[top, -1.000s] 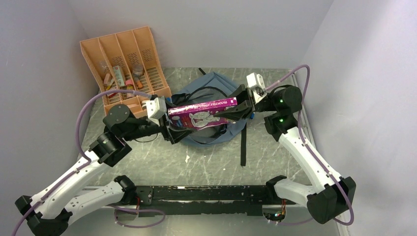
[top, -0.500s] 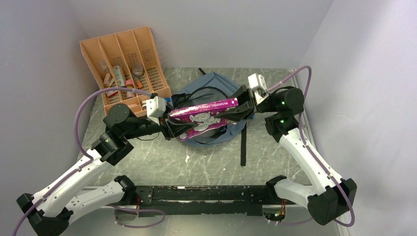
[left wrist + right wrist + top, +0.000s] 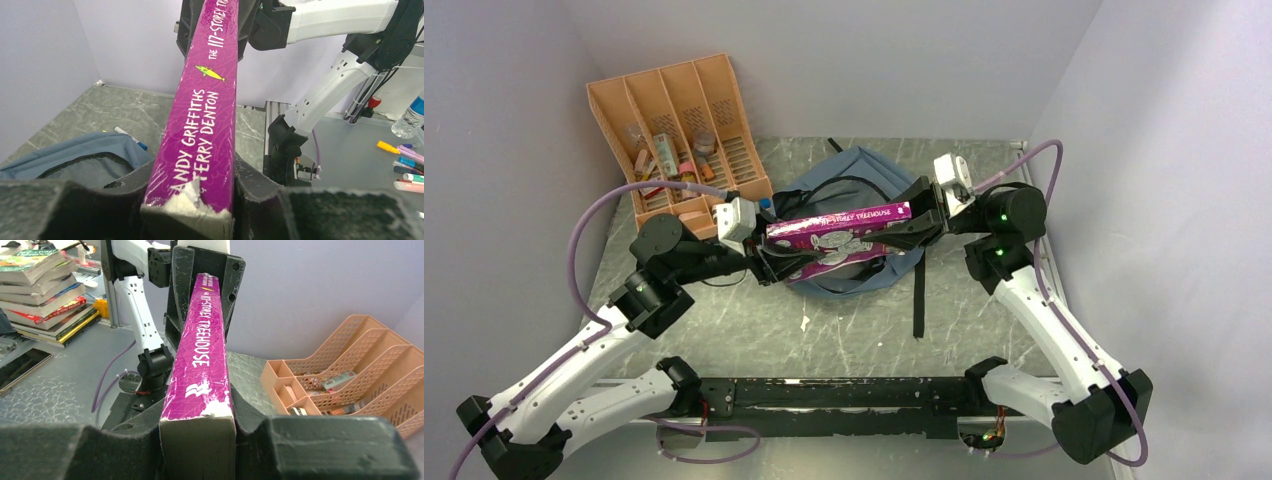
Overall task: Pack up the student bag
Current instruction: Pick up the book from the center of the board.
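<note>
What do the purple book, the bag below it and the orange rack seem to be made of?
The purple book looks like paper with a glossy card cover: its spine shines and one corner is worn white. The student bag seems to be soft, matte woven fabric, grey-blue: it sags and folds. The orange rack is probably moulded plastic, matte, with slotted walls.
</note>
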